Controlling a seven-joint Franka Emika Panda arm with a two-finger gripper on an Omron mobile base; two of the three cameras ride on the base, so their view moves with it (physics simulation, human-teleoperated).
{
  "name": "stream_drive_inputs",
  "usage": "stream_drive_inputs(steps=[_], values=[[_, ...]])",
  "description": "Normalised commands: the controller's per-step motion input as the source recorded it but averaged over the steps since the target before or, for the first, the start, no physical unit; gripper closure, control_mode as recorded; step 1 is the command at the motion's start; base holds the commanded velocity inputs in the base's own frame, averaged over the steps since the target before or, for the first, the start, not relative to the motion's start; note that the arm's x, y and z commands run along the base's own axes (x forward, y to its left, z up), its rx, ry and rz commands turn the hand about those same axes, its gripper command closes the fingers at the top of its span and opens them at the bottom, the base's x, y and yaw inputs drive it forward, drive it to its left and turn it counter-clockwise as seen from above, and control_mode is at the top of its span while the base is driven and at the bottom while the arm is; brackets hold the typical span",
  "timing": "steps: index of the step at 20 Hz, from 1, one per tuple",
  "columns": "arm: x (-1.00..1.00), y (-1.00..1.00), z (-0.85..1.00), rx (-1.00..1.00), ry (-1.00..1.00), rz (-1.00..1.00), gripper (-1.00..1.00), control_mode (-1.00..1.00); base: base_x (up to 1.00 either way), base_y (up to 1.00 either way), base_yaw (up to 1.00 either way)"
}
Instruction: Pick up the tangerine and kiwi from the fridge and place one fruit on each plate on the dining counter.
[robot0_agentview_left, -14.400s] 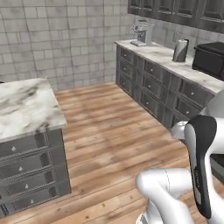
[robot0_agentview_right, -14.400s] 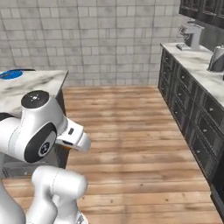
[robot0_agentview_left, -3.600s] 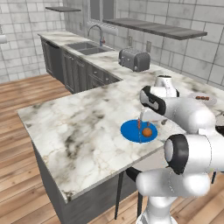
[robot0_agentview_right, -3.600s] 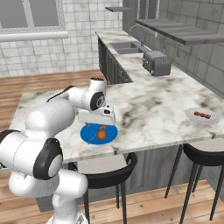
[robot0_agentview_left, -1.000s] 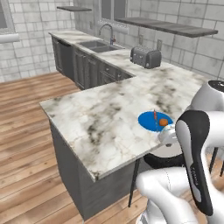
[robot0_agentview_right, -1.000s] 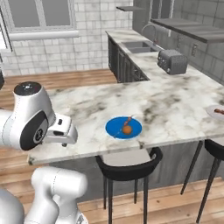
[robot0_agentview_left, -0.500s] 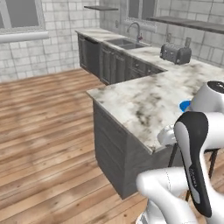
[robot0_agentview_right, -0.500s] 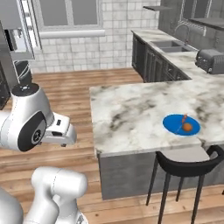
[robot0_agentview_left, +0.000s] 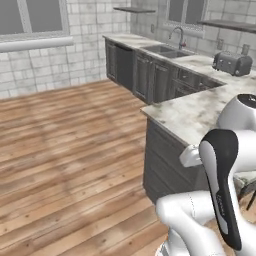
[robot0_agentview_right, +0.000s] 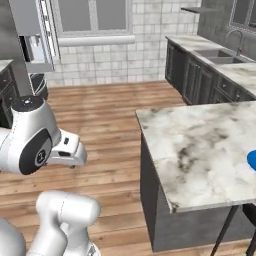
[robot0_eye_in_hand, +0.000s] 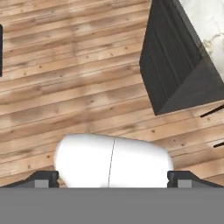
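Pincer spread wide, carrying nothing. View has swung off the counter: blue plate, earlier mid-frame, now at right edge; fridge upper left, kiwi next.

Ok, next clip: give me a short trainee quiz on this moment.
1. True or false: the claw stands open with nothing between its fingers.
2. What does the hand view show beneath the claw? A) wood floor B) a sink C) a rug
3. What colour is the plate peeking in at the right edge of the dining counter in the right base view?

Key: 1 true; 2 A; 3 blue.
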Motion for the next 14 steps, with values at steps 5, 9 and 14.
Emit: stream_drive_inputs(steps=[5, 9, 14], values=[[0.00, 0.00, 0.00, 0.00, 0.00, 0.00, -1.00, 1.00, 1.00, 0.92, -0.11], [0.00, 0.00, 0.00, 0.00, 0.00, 0.00, -1.00, 1.00, 1.00, 0.88, -0.17], [0.00, 0.00, 0.00, 0.00, 0.00, 0.00, -1.00, 1.00, 1.00, 0.94, -0.20]])
